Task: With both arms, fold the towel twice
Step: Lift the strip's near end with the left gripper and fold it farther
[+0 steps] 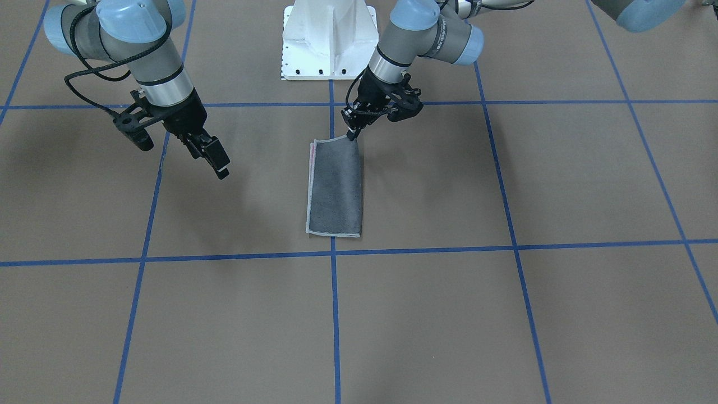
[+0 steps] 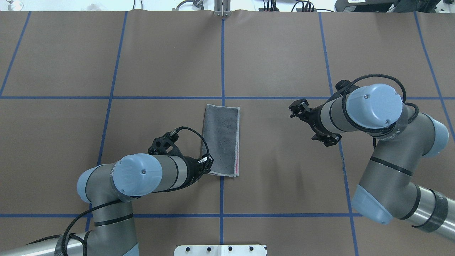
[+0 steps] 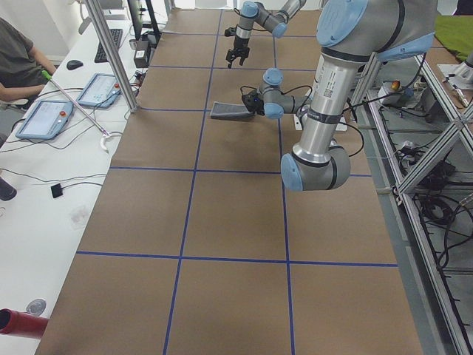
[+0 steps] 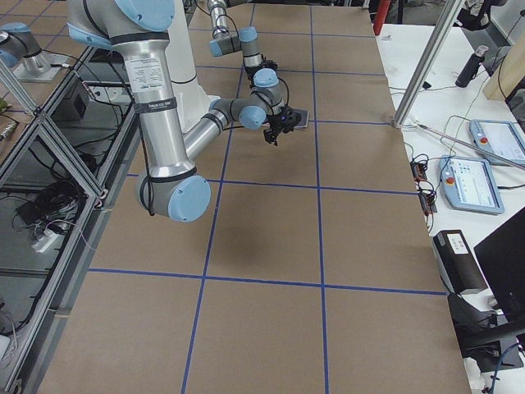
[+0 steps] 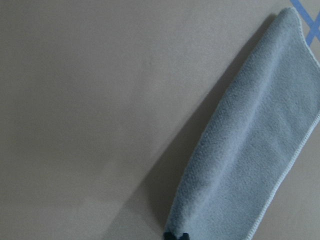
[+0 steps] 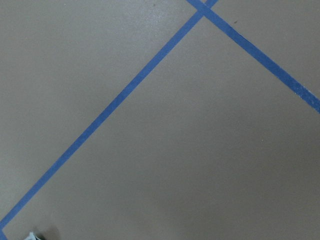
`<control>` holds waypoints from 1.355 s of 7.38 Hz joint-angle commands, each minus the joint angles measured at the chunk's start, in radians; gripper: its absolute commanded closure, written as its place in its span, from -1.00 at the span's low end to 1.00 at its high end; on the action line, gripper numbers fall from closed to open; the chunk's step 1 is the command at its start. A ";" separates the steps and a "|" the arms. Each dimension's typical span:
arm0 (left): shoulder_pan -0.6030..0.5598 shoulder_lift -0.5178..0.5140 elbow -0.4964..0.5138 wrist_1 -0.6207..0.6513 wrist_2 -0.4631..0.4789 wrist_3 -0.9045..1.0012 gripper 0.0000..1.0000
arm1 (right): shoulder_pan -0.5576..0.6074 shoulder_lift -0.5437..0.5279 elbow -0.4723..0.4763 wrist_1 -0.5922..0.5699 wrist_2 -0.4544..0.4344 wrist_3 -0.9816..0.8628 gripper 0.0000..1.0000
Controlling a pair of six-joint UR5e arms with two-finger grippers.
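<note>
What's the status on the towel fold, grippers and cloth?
Left gripper shut on near corner of dark grey terry towel, folded once. Right gripper clear of it, wide open, empty. Nothing in the way.

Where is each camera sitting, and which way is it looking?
Front-facing: across the table, facing the robot; both arms, left gripper at the towel, right gripper off it.
Overhead: behind the robot, looking down; both arms, towel.
Exterior left: table's end; left arm near, big.
Exterior right: other end; right arm near.
Left wrist: looks down the towel.
Right wrist: bare table with blue tape.
Front-facing and overhead share towel and both arms, mirrored.
</note>
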 commanded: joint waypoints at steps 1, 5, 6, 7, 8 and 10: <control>-0.053 -0.043 0.025 0.001 -0.002 0.007 1.00 | 0.002 0.000 -0.001 0.000 0.000 -0.001 -1.00; -0.184 -0.219 0.224 -0.004 -0.011 0.004 1.00 | 0.006 0.000 -0.004 -0.002 0.000 -0.002 -1.00; -0.211 -0.245 0.270 -0.004 -0.027 0.004 1.00 | 0.006 0.000 -0.004 -0.002 0.000 -0.004 -1.00; -0.230 -0.265 0.313 -0.010 -0.039 0.005 1.00 | 0.006 0.000 -0.011 0.000 0.000 -0.004 -1.00; -0.244 -0.302 0.359 -0.011 -0.041 0.005 1.00 | 0.006 0.000 -0.011 0.000 0.000 -0.004 -1.00; -0.254 -0.315 0.402 -0.053 -0.042 0.005 1.00 | 0.006 0.000 -0.013 0.000 0.000 -0.004 -1.00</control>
